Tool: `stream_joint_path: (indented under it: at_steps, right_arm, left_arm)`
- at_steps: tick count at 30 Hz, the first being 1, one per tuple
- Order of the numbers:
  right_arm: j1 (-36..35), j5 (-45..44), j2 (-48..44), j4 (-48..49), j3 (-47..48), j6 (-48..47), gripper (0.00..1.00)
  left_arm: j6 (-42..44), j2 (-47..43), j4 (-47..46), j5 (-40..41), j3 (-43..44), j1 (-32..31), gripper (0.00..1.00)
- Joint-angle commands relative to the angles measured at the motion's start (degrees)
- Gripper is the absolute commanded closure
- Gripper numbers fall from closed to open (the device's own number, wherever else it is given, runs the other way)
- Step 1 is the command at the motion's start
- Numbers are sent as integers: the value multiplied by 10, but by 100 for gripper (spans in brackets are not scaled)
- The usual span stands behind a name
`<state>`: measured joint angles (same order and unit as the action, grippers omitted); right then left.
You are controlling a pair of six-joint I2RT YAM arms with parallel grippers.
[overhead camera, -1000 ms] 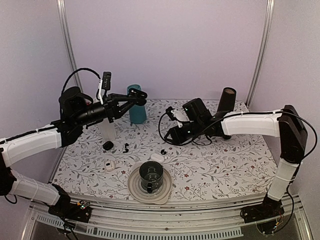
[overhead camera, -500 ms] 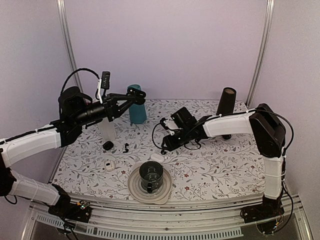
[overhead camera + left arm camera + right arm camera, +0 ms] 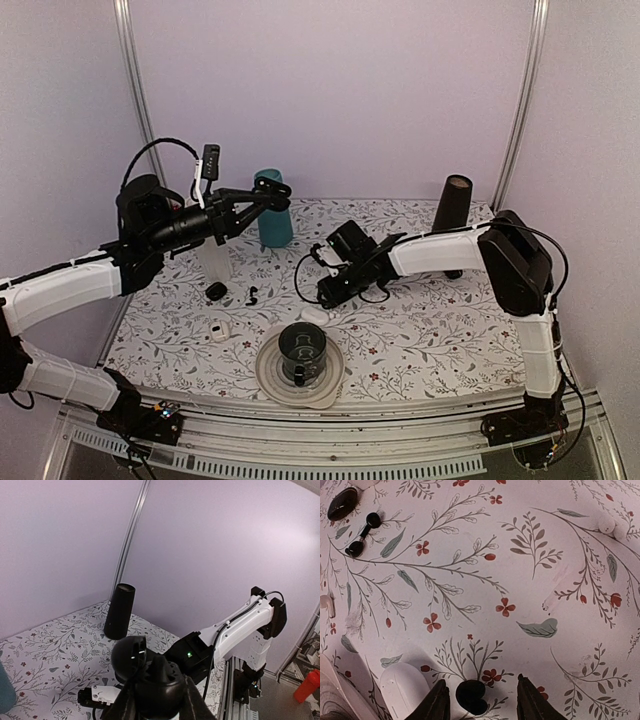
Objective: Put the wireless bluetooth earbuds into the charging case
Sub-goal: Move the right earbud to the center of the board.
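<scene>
My right hand (image 3: 480, 702) hung released, fingers (image 3: 438, 705) straddling a black earbud (image 3: 472, 696) on the surface (image 3: 530, 580); my left hand (image 3: 276, 193) clenched a black case (image 3: 131, 657).

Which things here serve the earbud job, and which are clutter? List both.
Job: earbud inside the open right gripper; hooked earbud; black case held by the left gripper; black pod, perhaps another case.
Lying about: teal cup; black cylinder; mug on its plate; white rounded piece.
</scene>
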<state>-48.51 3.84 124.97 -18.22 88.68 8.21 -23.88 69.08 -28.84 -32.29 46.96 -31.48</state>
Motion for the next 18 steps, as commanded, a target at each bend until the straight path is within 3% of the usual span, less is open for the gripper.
stream_joint_path:
  at_steps: [1,14,18]
  right_arm:
    - [-8,-33,20,-24,24,8,55]
    - [-27,-62,40,-57,44,7,57]
    - [-25,-73,41,-65,40,11,65]
  left_arm:
    - [-1,-15,-12,-2,-7,6,100]
    - [-1,-15,-14,-8,-5,8,100]
    - [0,-16,-14,-8,-5,8,100]
